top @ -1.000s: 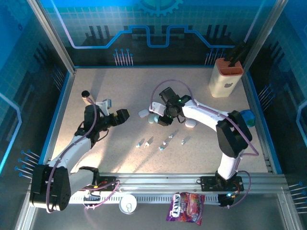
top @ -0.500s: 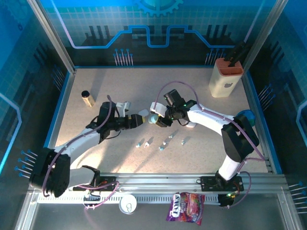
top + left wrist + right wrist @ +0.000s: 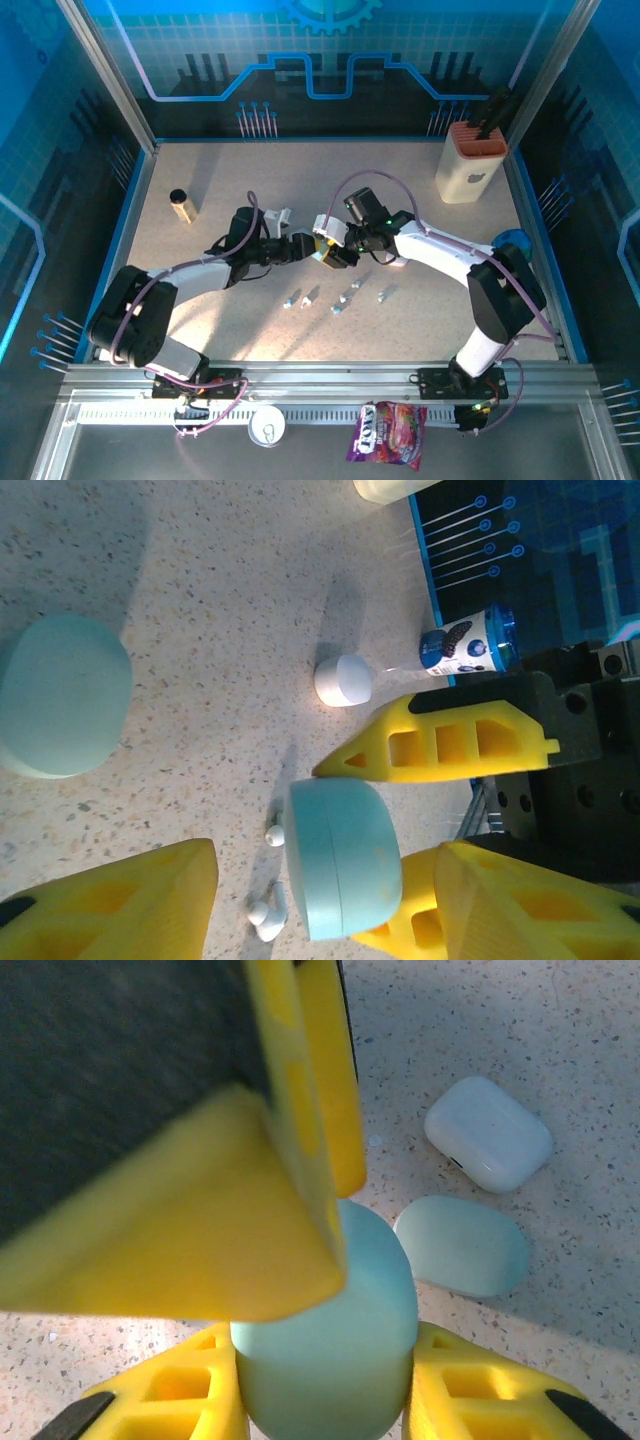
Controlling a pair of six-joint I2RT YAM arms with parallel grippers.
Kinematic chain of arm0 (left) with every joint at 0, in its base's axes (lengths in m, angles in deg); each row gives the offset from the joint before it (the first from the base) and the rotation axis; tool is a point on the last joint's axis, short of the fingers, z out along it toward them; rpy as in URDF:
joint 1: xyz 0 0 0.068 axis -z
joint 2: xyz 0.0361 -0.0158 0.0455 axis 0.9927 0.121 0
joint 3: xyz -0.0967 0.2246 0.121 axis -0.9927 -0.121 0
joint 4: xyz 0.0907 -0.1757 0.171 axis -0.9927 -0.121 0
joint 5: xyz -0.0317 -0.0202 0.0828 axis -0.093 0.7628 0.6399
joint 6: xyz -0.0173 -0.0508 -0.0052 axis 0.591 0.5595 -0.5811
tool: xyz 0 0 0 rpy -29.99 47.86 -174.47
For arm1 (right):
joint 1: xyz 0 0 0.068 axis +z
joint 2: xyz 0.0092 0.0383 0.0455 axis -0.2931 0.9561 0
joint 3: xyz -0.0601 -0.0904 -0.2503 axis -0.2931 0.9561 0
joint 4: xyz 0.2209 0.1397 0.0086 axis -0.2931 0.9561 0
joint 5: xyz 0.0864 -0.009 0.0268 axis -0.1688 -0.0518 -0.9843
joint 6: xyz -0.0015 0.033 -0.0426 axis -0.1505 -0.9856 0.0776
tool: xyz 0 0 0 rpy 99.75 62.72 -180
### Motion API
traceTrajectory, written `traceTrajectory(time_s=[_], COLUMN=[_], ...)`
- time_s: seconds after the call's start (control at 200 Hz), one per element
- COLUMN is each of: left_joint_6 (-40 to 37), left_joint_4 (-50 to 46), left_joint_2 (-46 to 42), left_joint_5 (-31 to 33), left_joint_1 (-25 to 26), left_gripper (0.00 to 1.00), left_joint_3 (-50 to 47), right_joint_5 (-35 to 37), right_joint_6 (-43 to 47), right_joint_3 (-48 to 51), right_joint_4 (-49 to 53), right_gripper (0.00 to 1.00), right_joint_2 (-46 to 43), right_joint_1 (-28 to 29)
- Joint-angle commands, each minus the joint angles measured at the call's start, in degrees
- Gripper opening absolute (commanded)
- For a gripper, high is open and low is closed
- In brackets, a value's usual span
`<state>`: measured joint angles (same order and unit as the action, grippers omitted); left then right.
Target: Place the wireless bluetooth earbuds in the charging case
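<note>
My right gripper is shut on a teal charging case, held closed above the table's middle. My left gripper faces it with its jaws open around the same case. A gap shows between its left finger and the case. One left finger looms over the case in the right wrist view. Several small white earbuds lie in a loose row on the table in front, and two earbuds lie below the case.
A second teal case and a white case lie on the table nearby. Another white case sits further right. A black-capped bottle stands at the left, a white and orange holder at the back right, and a blue-lidded tub by the right wall.
My left arm has swung right to the middle and its jaws have narrowed around the teal case. The right gripper has lifted that case slightly.
</note>
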<state>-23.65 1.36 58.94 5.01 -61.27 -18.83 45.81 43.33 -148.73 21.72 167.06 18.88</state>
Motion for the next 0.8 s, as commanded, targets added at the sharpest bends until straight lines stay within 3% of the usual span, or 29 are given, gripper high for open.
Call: traceTrajectory(time_s=[0.0, 0.265, 0.605, 0.795], left_joint_6=[1.7, 2.4, 1.7, 1.3], left_joint_4=[4.2, 4.6, 3.7, 3.3], left_joint_2=[1.3, 2.6, 3.2, 3.2], left_joint_5=[-2.1, -3.6, -4.7, -5.1], left_joint_1=[0.7, 1.1, 1.8, 1.9], left_gripper=[0.55, 0.46, 0.47, 0.36], left_joint_3=[1.8, 1.7, 1.4, 1.5], right_joint_5=[-2.9, -0.6, 1.1, 2.3], right_joint_6=[-0.1, -0.8, -1.5, -1.9], right_joint_3=[0.7, 0.9, 1.4, 1.6], right_joint_4=[0.0, -0.6, -2.2, -2.8], right_gripper=[0.29, 0.30, 0.29, 0.29], right_joint_2=[-1.6, -1.6, -2.4, -2.7], right_joint_1=[-0.5, -0.8, -0.8, -0.9])
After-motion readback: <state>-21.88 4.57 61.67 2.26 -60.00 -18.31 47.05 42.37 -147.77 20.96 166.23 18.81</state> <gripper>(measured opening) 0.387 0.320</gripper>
